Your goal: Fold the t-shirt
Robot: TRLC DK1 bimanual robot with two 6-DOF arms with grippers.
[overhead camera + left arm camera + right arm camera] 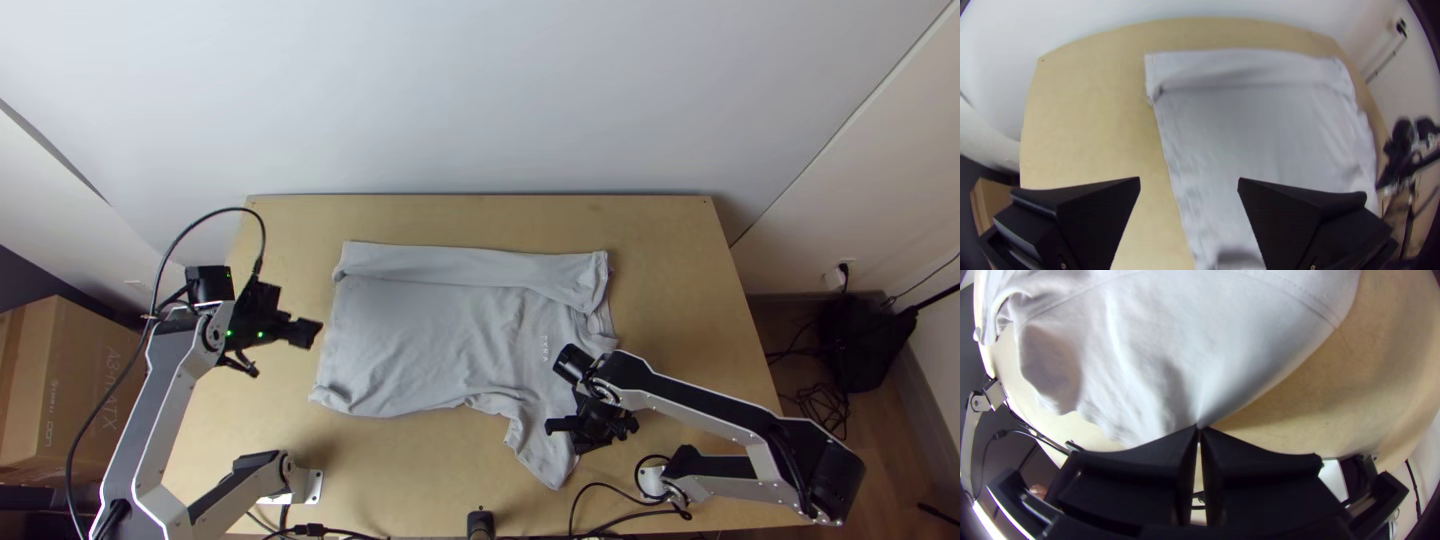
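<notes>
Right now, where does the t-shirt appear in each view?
Top view: the t-shirt lies around the picture's middle.
Left wrist view: ahead of the left gripper, partly behind one finger.
Right wrist view: ahead of the right gripper, which pinches its edge.
Shared landmark: the wooden table.

T-shirt [430, 345], light grey: is lying on the wooden table [680, 300], its far side resting folded inward lengthwise, its unfolded near sleeve pointing nearward, creasing.
</notes>
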